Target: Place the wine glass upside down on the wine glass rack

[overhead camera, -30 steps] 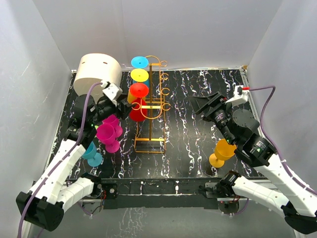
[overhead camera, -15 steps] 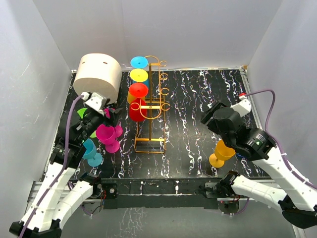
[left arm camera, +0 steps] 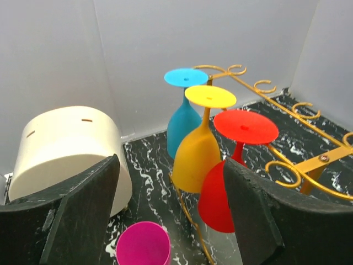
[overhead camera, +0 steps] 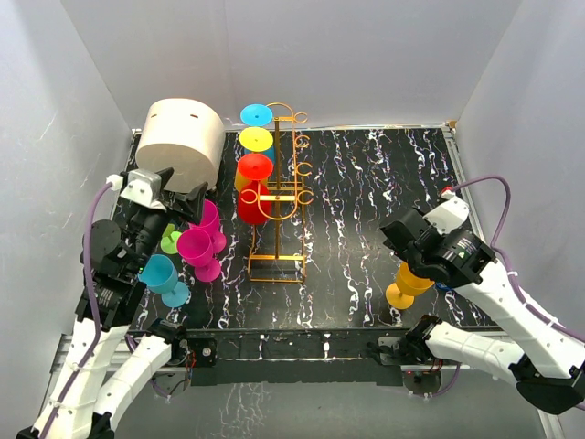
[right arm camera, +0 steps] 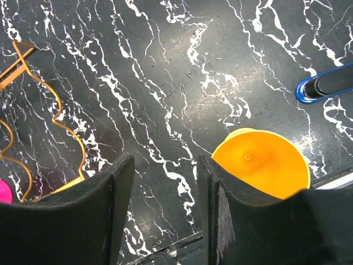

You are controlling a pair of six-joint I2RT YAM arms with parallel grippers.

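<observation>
I read this as the reach for the next glass. A blue (left arm camera: 185, 124), a yellow (left arm camera: 196, 165) and a red plastic glass (left arm camera: 220, 199) hang foot-up on the tall golden-orange wire rack (left arm camera: 322, 161). The one I judge to be next is the orange-yellow plastic wine glass (right arm camera: 262, 165). It stands upright, mouth up, on the black white-veined desk (right arm camera: 165, 66) near its right front, well apart from the rack at mid-desk.

My right hand (right arm camera: 165, 182) hangs above it, fingers spread, nothing between them. The glass sits just outside one finger, not in the gap. So the next move calls for a sideways shift to centre the glass between the fingers, then a descent and a close.

My left hand (left arm camera: 171, 182) is spread and empty too, facing the hung glasses, with a magenta plastic glass (left arm camera: 142, 245) below it.
</observation>
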